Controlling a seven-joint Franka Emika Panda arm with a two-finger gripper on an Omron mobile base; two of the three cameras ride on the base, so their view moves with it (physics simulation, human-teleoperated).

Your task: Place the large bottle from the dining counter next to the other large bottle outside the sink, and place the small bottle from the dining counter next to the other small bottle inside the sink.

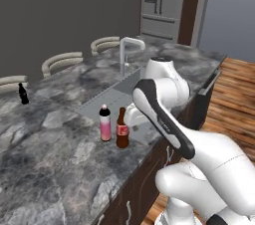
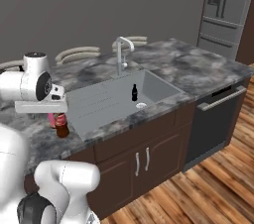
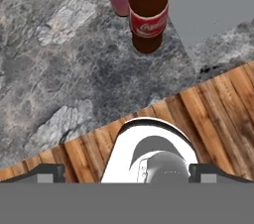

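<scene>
Grey walls, wood plank floor (image 2: 198, 188), steel fridge (image 2: 225, 10), 3 stools beyond.

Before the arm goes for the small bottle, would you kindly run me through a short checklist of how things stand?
1. Tall dark-brown cola bottle with red label upright on the grey marbled counter: ok.
2. It stands beside the tall pale pink bottle with dark cap, outside the grey rectangular sink: ok.
3. Gripper open, holding nothing: ok.
4. Gripper clear of both tall bottles: ok.
5. Small dark bottle on the far counter moved into the sink: not ok.
6. Other small dark bottle upright in the sink: ok.
</scene>
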